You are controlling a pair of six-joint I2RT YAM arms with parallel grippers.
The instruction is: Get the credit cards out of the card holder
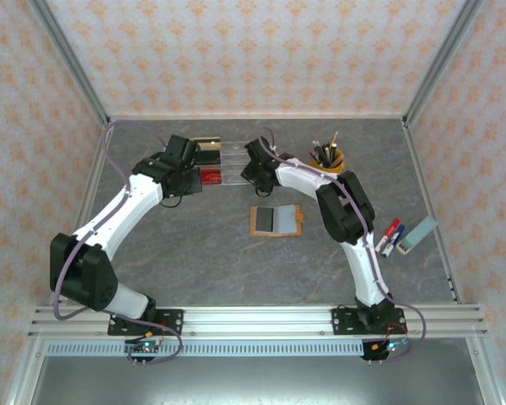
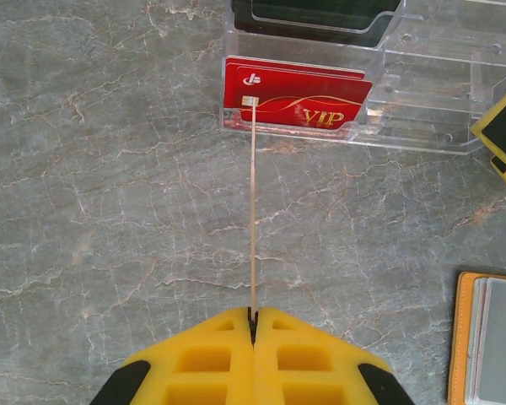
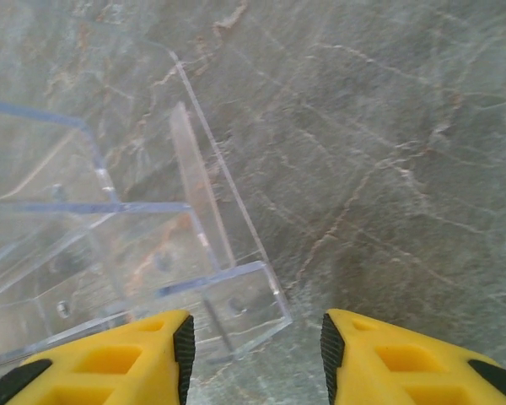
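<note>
Two robot arms reach over a grey marbled surface (image 1: 194, 245) toward a clear plastic card stand (image 1: 229, 165) at its far side. The left end effector (image 2: 253, 319) has its yellow fingers pressed together on a thin pale card (image 2: 253, 211), seen edge-on and pointing at the stand. The card's far tip is at the front slot, where a red card marked VIP (image 2: 295, 101) already stands; a dark card sits in the slot behind. The right end effector (image 3: 257, 337) hovers over the stand's right end with its fingers spread, holding nothing.

The card holder (image 1: 276, 220) lies open and flat mid-surface, on the near side of the stand and between the arms, grey inside with an orange rim. Grey layers show at its edge in the left wrist view; whether those are more cards I cannot tell.

This looks like the filing step: one card is out and on its way to the stand. The next move likely calls for lining its thin edge up with a free slot before the fingers part.
</note>
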